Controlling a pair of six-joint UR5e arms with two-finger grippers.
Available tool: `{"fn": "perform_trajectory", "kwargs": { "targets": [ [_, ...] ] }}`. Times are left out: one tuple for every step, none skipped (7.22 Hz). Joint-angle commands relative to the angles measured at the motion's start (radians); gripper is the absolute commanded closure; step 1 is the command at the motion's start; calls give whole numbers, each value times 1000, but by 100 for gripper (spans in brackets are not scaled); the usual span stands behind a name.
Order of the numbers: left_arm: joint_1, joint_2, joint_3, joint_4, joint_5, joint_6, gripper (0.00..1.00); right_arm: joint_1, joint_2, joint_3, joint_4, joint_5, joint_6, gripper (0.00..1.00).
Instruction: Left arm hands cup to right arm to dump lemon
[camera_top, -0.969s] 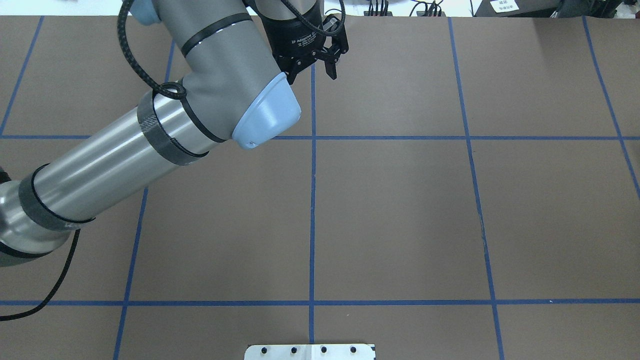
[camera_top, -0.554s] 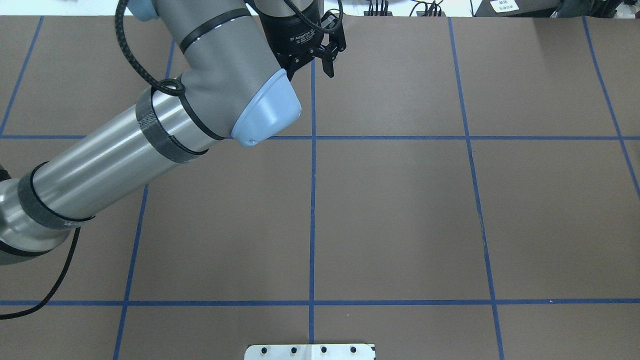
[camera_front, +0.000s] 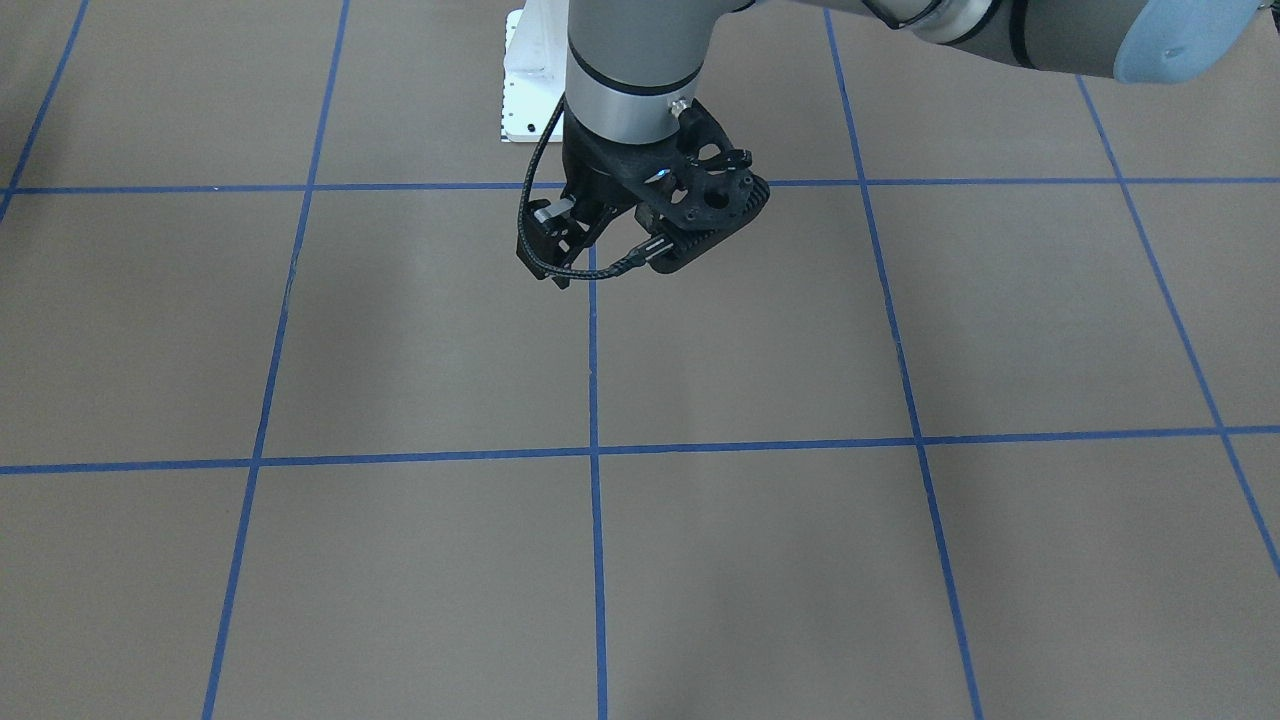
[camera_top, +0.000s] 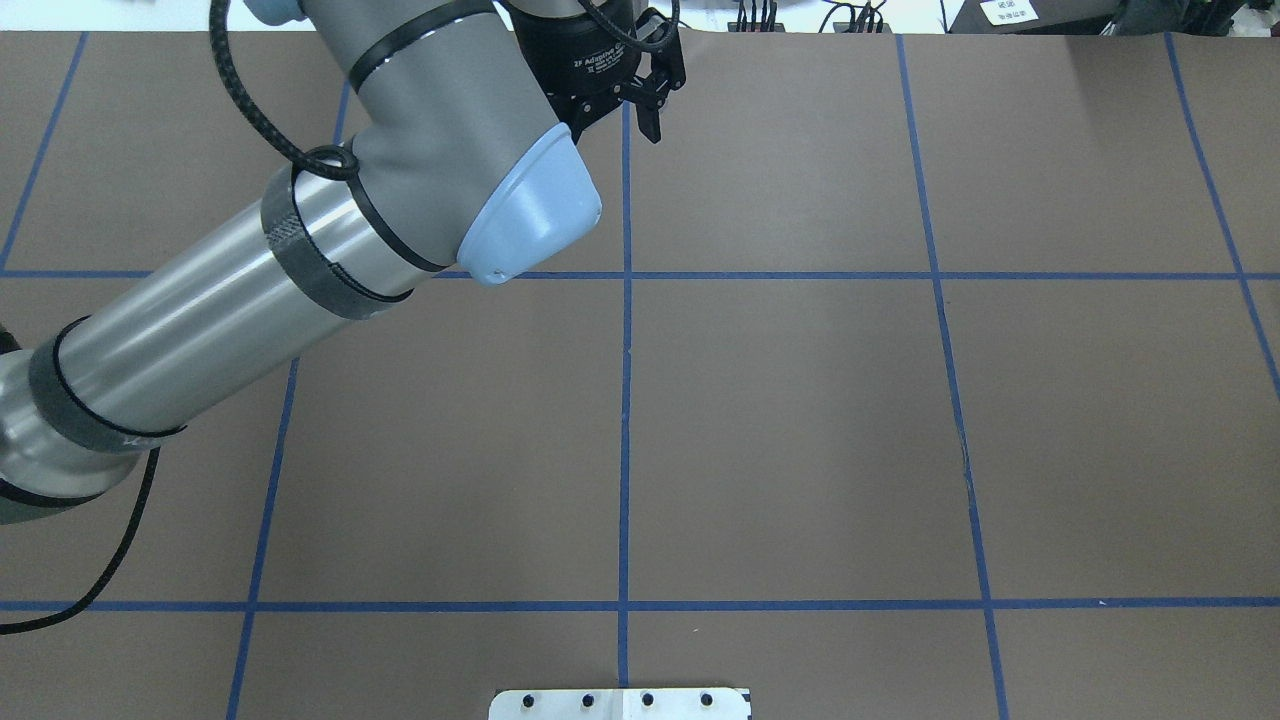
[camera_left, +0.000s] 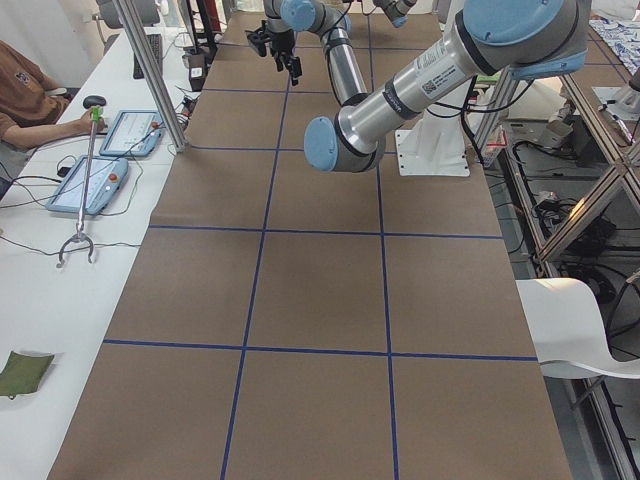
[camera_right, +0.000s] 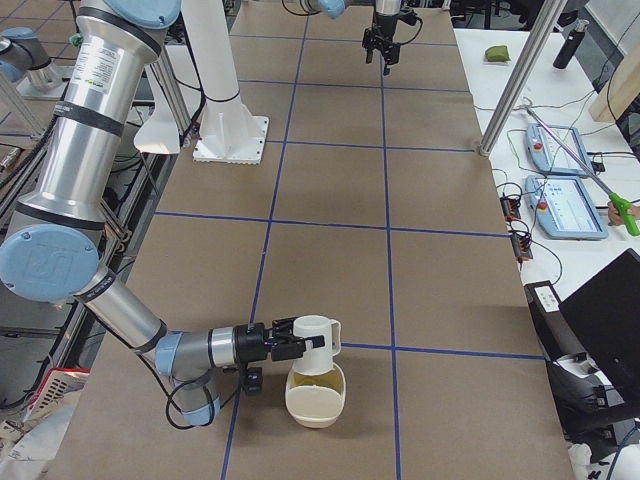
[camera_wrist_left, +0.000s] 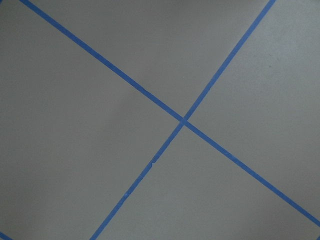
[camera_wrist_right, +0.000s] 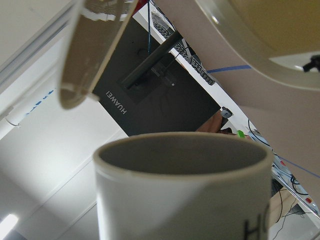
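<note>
My right gripper (camera_right: 290, 348) is shut on the cream-white cup (camera_right: 312, 345) and holds it tipped over a cream bowl (camera_right: 315, 405) near the table's right end. The right wrist view is filled by the cup's rim and grey inside (camera_wrist_right: 185, 190), with the bowl (camera_wrist_right: 250, 45) beyond it. The bowl's inside looks yellowish, and I cannot make out the lemon as a separate thing. My left gripper (camera_top: 618, 118) is open and empty at the table's far edge, seen small from the right side (camera_right: 385, 52). Its perforated wrist bracket (camera_front: 705, 195) hides the fingers from the front.
The brown table carries a blue tape grid (camera_wrist_left: 182, 120). The white base plate (camera_top: 620, 703) sits at the robot's edge. An operators' bench with tablets (camera_right: 565, 205) and metal posts (camera_right: 520, 80) runs along the far side. A person (camera_left: 20, 90) sits there.
My left arm has held its gripper almost still at the table's far edge. The gripper has stayed open and empty.
</note>
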Motion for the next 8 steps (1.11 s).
{"fn": "perform_trajectory", "kwargs": {
  "targets": [
    [-4,-1,-1,0,0,1,0,-2,3,68,-29,121,-81,91],
    [-6,1,1,0,0,1,0,0,-2,143,-149,131,-98,91],
    [-6,1,1,-1,0,1,0,0,-16,189,-185,137,-124,90],
    [-4,2,1,-1,2,1,0,-3,-10,234,-243,135,-234,90],
    [-4,6,3,-1,2,2,0,-3,-5,333,-367,135,-368,86],
    [-4,6,1,-3,2,2,0,-3,-4,461,-541,135,-479,85],
    [-4,6,4,-3,2,2,0,-20,4,557,-671,137,-548,84],
    [-4,4,6,-3,2,1,0,-54,37,605,-759,135,-701,84]
  ]
}}
